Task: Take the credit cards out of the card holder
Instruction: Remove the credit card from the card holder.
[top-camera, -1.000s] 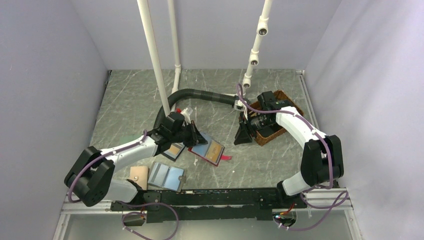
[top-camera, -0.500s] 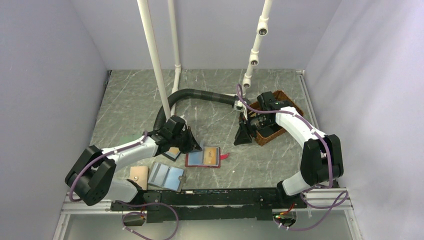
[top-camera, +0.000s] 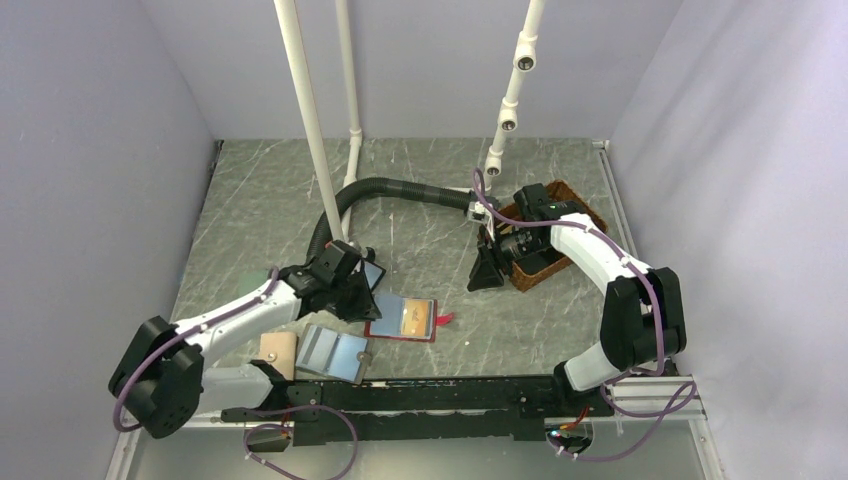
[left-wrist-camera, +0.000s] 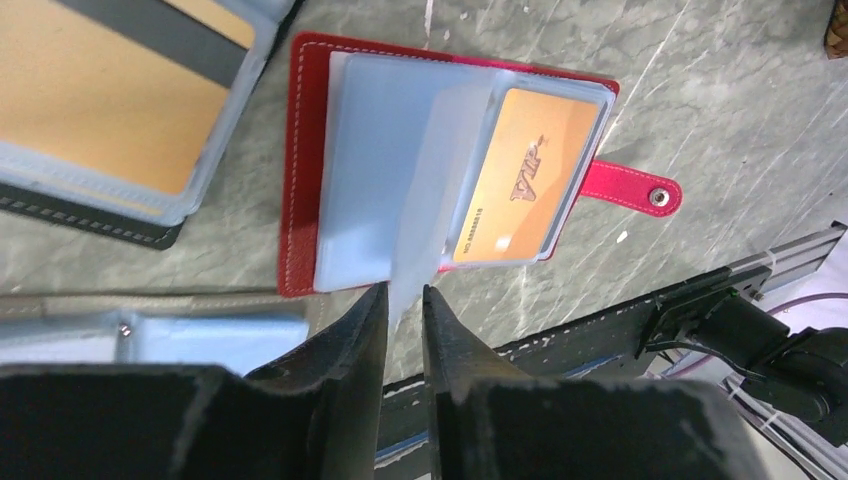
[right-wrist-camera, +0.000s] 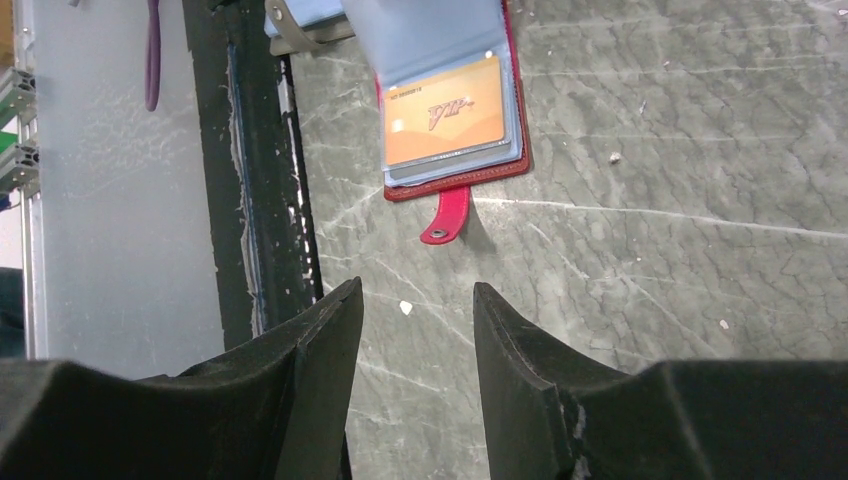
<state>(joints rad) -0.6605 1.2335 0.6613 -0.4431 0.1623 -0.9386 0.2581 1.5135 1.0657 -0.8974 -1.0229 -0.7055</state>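
Observation:
The red card holder lies open and flat on the table, its pull tab pointing right. In the left wrist view its red cover holds blue-grey plastic sleeves, and one tan-orange credit card shows in the right sleeve. No dark cards show. My left gripper is opening slightly at the edge of one translucent sleeve, which rises between its fingers from the holder's near side; it is also in the top view. My right gripper is open and empty, above bare table right of the pull tab.
A black-rimmed case with a tan face lies just left of the holder. A grey-blue folding wallet and a small tan pouch lie near the front rail. A wicker basket sits behind the right arm. A black hose crosses the back.
The holder, tilted up a second ago, now lies flat and a little further left. My left gripper has drawn back towards the near left with a sleeve. The right arm has not moved.

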